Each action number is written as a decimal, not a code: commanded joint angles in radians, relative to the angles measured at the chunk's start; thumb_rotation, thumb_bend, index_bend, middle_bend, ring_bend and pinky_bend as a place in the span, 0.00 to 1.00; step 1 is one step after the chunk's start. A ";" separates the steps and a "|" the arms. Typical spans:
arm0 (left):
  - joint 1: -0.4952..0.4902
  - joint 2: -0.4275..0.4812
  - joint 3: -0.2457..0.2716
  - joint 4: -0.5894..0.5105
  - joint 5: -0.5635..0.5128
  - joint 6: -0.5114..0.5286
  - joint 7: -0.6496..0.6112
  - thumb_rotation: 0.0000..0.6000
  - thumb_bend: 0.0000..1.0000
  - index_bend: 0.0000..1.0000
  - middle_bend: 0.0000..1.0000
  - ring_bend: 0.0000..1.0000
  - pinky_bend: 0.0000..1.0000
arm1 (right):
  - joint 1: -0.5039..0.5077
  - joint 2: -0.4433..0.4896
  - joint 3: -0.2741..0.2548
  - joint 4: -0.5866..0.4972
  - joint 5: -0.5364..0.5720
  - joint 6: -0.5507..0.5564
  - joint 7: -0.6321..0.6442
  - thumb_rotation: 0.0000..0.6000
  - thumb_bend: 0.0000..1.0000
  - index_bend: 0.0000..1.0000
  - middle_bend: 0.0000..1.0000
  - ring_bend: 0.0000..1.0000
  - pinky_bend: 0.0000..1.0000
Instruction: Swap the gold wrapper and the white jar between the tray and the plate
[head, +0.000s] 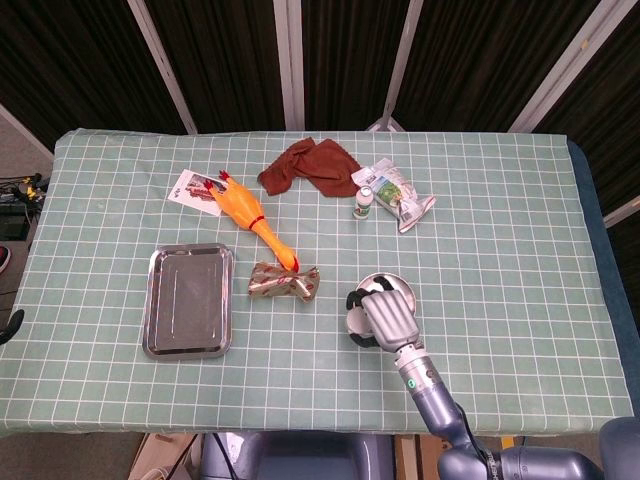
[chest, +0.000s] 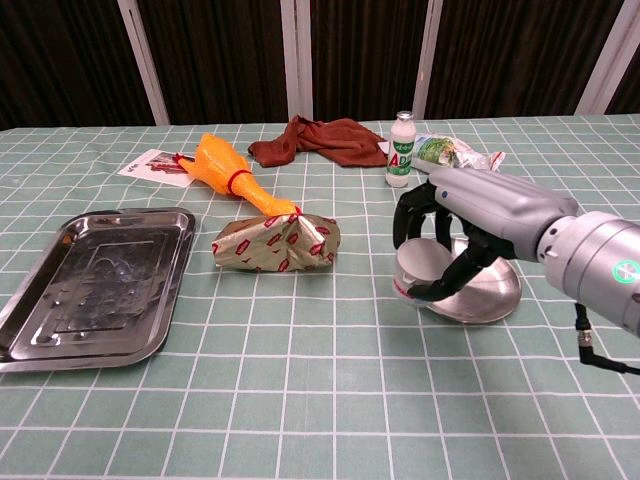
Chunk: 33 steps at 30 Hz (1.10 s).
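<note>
The right hand (chest: 455, 235) reaches in from the lower right, forearm slanting up toward the middle of the table, back of the hand facing up and fingers curled down around the white jar (chest: 420, 270). It grips the jar, with dark fingertips (chest: 405, 215) wrapped over the jar's far side and the thumb underneath at the near side. In the chest view the jar sits at the left edge of the plate (chest: 490, 290), tilted slightly and overhanging the rim; whether it touches the plate cannot be told. From the head view the right hand (head: 385, 315) covers most of the plate (head: 385, 282).

The gold wrapper (chest: 277, 243) lies on the green checked tablecloth (chest: 320, 390) between the tray (chest: 90, 285) and the plate, just beside the tail of a rubber chicken (chest: 232, 178). The tray holds nothing. Further back lie a brown cloth (chest: 318, 138), a small bottle (chest: 400, 150), a snack bag (chest: 450, 153) and a card (chest: 155, 165).

The left hand is out of sight in the chest view; only a dark fingertip shows at the left edge of the head view.
</note>
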 joint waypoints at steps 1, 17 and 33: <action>0.001 0.003 -0.002 0.000 -0.002 0.000 -0.005 1.00 0.33 0.27 0.04 0.00 0.23 | -0.001 -0.022 -0.023 -0.038 -0.019 0.020 -0.039 1.00 0.27 0.54 0.51 0.56 0.20; 0.002 0.015 -0.022 0.014 -0.037 -0.022 -0.059 1.00 0.33 0.27 0.04 0.00 0.23 | 0.073 -0.266 0.020 0.090 0.041 -0.020 -0.111 1.00 0.27 0.54 0.51 0.56 0.20; 0.000 0.007 -0.031 0.021 -0.050 -0.026 -0.043 1.00 0.33 0.27 0.04 0.00 0.23 | 0.106 -0.313 0.040 0.149 0.075 -0.050 -0.128 1.00 0.19 0.34 0.31 0.28 0.05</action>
